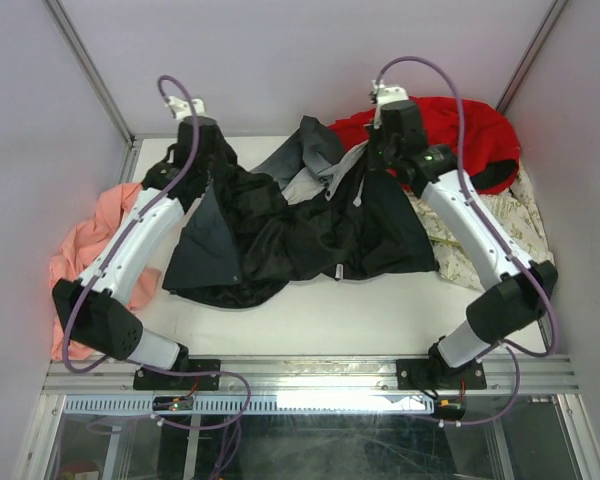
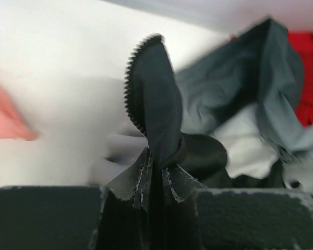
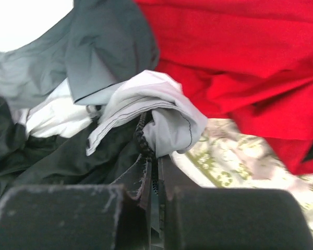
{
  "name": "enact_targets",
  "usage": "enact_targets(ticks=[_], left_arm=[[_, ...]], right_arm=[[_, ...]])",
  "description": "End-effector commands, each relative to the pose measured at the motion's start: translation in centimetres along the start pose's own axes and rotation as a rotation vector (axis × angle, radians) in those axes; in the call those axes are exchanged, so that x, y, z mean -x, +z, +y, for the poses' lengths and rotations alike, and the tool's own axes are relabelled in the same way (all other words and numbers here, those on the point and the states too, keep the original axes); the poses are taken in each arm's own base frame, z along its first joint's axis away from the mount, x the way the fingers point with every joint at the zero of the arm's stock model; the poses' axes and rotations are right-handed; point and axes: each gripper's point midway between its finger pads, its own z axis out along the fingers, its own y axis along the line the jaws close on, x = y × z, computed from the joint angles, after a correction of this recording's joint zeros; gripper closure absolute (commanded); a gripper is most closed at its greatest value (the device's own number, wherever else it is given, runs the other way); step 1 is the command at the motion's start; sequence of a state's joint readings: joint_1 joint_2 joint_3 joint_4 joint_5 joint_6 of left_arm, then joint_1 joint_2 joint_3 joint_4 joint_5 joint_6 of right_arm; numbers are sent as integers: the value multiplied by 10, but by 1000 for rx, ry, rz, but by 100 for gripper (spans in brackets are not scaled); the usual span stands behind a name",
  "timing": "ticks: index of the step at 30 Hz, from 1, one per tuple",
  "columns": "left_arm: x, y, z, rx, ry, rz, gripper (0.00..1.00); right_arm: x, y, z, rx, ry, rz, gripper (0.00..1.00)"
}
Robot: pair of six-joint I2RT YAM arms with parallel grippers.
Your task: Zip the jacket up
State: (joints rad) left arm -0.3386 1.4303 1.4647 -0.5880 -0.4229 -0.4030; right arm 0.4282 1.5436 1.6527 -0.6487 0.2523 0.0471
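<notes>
Sprawling on the worktop (image 1: 330, 315): the jacket (image 1: 310, 235), crumpled in a dark heap toward the far middle, between the two arms, mostly black lining showing, with charcoal and light grey bunched at its far edge.
Left fingers (image 2: 41, 219): pressed together on a black edge of the jacket at its far left; the cloth fans out from the narrow gap between them.
Zipper teeth (image 2: 129, 86): running up the left side of a black flap that stands up just above the left fingers.
Right fingers (image 3: 240, 219): pinching the jacket's edge at its far right, with frayed black cloth caught between them.
Zipper (image 3: 142, 136): a dark line coming up out of that pinch, under a fold of light grey shell.
Red garment (image 1: 470, 130): far right, just behind the grey fold.
Cream patterned cloth (image 1: 520, 220): right side, partly under the red garment.
Pink cloth (image 1: 80, 250): left edge, beneath the left arm.
</notes>
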Motion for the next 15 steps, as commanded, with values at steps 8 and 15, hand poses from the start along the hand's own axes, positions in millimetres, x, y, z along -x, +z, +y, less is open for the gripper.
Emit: enact_targets(ticks=[8,15], left_arm=[[-90,12,-132,-429,12,276,85],[-95,-15,-125,-494,12,276,61]], right_arm=[[-14,34,120,370,-3,67,85],[-14,-6,97,384,-25,11,52]])
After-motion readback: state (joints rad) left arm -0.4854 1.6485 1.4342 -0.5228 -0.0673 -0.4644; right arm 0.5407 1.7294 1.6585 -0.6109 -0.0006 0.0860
